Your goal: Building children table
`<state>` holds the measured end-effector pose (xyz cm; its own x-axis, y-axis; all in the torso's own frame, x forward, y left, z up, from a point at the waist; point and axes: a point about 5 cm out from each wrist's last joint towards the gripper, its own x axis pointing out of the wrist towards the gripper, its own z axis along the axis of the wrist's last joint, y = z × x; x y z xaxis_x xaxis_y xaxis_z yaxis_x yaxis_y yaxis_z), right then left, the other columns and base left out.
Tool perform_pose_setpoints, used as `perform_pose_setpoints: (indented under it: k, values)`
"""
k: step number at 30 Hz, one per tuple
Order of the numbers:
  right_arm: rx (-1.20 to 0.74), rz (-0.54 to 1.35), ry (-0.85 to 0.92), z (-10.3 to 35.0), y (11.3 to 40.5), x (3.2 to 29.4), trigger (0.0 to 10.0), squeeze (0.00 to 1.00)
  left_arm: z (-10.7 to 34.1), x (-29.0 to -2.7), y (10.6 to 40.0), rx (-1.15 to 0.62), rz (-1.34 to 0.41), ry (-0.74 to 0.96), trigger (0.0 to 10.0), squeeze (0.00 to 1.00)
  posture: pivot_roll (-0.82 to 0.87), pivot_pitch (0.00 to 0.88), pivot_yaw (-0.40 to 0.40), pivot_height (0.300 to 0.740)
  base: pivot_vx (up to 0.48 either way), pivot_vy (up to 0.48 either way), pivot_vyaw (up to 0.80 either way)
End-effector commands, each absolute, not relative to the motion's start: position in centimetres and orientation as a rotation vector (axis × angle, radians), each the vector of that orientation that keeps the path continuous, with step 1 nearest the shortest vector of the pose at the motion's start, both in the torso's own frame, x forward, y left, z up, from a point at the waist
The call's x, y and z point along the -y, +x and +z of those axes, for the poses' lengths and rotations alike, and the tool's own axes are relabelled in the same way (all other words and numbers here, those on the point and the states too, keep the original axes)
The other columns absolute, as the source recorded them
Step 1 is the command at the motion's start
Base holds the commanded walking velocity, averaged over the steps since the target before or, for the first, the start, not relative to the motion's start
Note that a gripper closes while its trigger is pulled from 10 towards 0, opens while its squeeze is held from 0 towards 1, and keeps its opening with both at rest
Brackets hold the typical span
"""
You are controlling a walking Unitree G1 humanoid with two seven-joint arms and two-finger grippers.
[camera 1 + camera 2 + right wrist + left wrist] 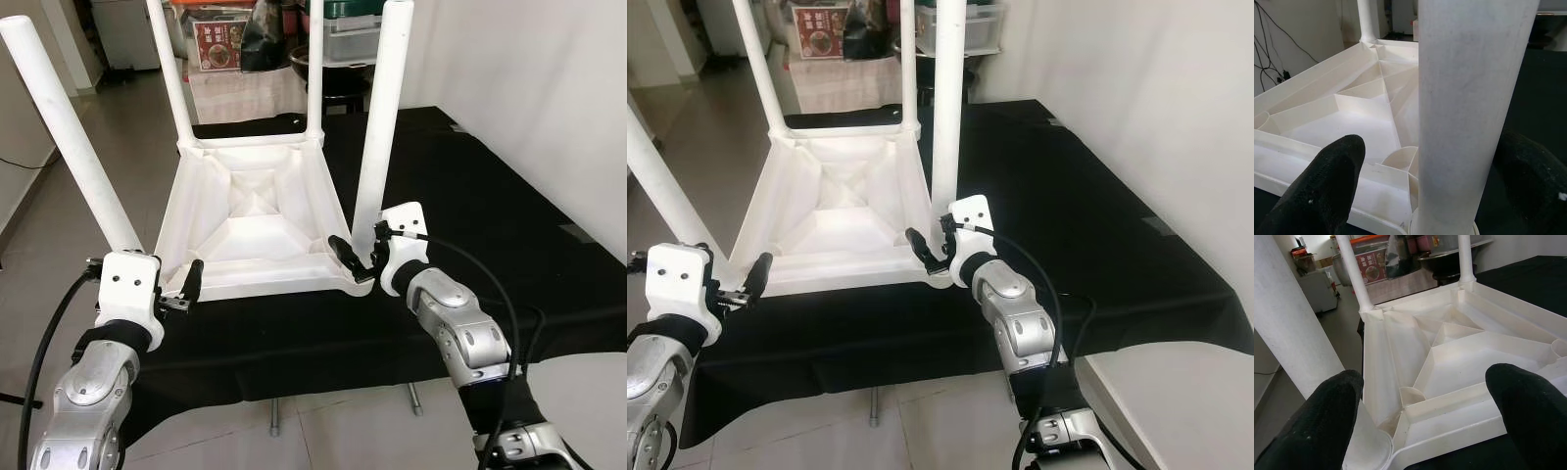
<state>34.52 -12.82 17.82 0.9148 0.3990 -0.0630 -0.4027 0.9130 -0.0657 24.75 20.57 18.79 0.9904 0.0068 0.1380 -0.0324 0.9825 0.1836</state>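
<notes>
The right pincer (pixel 364 257), released, straddles the 5 o'clock white plastic leg (pixel 380 127) of the upturned white plastic children's table (pixel 257 220); the left pincer (pixel 167 290), released, is beside the 7 o'clock leg (pixel 69 132). An uneven squeeze could tilt either leg loose.

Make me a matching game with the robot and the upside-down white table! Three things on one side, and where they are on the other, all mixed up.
Things:
1. left gripper
2. right gripper
3. black cloth

Places:
A. spread under the upside-down table
B. at the table's near corner on the robot's right, fingers on either side of the leg there
C. at the table's near corner on the robot's left, beside the leaning leg

Pairs: 1-C, 2-B, 3-A
</notes>
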Motion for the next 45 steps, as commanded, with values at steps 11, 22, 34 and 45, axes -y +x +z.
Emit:
perform_pose_setpoints:
  k: [11, 22, 34, 45]
  values:
    - [-0.039, 0.428, -0.101, 18.7, 35.3, 12.4, 10.0, 1.0, 18.8, -21.5, 25.4, 0.127, 0.096, 0.211, 10.0, 0.0, 0.02, 0.164, -0.024, 0.74, 0.0, 0.0, 0.0]
    - [-0.039, 0.428, -0.101, 18.7, 35.3, 12.4, 10.0, 1.0, 18.8, -21.5, 25.4, 0.127, 0.096, 0.211, 10.0, 0.0, 0.02, 0.164, -0.024, 0.74, 0.0, 0.0, 0.0]
    - [-0.111, 0.303, -0.129, 13.8, 30.6, 14.8, 10.0, 0.0, 15.1, -20.5, 20.4, 0.042, 0.146, 0.197, 10.0, 0.0, -0.01, 0.0, 0.0, 0.74, 0.0, 0.0, 0.0]
    - [-0.141, 0.268, -0.164, 12.5, 29.0, 15.3, 10.0, 0.0, 14.0, -20.7, 18.6, 0.005, 0.226, 0.209, 10.0, 0.0, -0.01, 0.0, 0.0, 0.74, 0.0, 0.0, 0.0]
